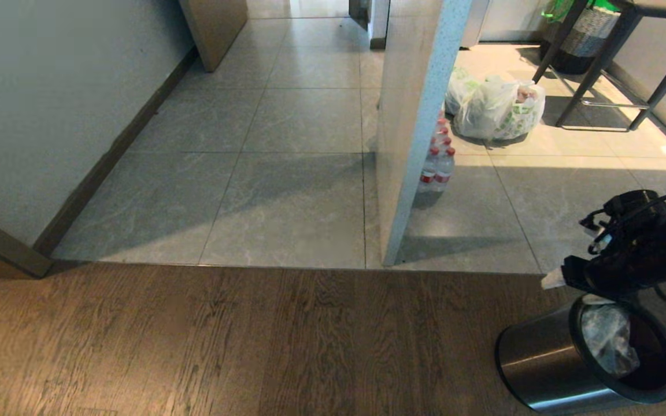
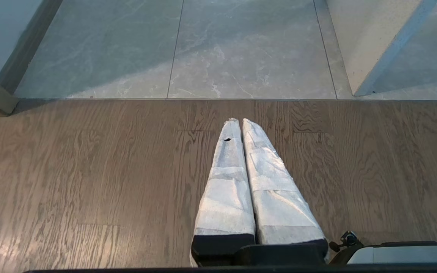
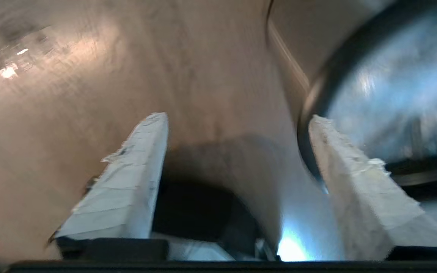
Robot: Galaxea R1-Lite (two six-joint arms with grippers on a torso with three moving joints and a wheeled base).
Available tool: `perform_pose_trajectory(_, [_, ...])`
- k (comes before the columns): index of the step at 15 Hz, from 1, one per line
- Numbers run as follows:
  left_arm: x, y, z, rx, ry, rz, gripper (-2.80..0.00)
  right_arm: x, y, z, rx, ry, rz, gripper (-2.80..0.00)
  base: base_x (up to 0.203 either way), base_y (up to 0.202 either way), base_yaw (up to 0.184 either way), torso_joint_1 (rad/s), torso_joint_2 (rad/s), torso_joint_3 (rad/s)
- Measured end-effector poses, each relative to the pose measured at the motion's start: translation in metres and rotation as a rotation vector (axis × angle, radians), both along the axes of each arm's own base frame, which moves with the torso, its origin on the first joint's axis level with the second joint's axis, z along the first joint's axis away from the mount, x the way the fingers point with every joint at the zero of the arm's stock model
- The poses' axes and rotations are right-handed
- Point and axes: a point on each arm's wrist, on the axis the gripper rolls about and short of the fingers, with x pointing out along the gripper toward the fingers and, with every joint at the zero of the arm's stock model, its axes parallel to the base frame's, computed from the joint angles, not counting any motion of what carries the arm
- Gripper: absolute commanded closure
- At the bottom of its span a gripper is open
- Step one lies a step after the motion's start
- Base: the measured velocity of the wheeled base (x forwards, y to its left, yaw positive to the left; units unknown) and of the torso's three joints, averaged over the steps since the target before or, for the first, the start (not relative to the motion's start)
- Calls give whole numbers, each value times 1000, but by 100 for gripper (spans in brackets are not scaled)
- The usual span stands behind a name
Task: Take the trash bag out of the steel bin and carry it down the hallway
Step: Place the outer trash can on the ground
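The wooden floor point(image 1: 252, 341) filled the near part of the head view and met a grey tiled floor point(image 1: 287, 196) that ran on between a pale wall point(image 1: 50, 104) on the left and a speckled partition point(image 1: 414, 127) in the middle. Beyond the partition, a large white bag with green print point(image 1: 498, 107) sat on sunlit tiles, close to the dark metal legs of a stool point(image 1: 593, 63). A pack of water bottles point(image 1: 438, 159) with red labels stood against the partition's far side.

The steel bin point(image 1: 541, 361) stood on the wood at the lower right, its black rim ring facing up. The trash bag point(image 1: 607, 338) lay crumpled inside it, against the inner wall nearest the arm.

The right arm hung just above the bin's rim. The right tool point(image 3: 237, 117) had its white-wrapped fingers point(image 3: 127, 185) spread well apart with nothing between them, one finger near the rim in the blurred wrist view.

The left tool point(image 2: 239, 123) pointed mostly forward over bare wood, its wrapped fingers pressed together and holding nothing.
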Motion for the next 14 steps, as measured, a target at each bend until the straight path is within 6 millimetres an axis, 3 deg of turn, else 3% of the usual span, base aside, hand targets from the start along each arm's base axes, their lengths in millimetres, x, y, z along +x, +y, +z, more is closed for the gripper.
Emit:
perform_pose_trajectory(3, [0, 0, 0, 0, 1, 0, 0, 8, 5, -25, 8, 36, 20, -280, 0, 0, 0, 0, 0, 0])
perform_pose_trajectory(6, [0, 0, 0, 0, 0, -1, 0, 3, 0, -36, 14, 86, 10, -280, 0, 0, 0, 0, 0, 0])
perform_pose_trajectory(14, [0, 0, 0, 0, 0, 0, 0, -15, -16, -41, 29, 140, -58, -280, 0, 0, 0, 0, 0, 0])
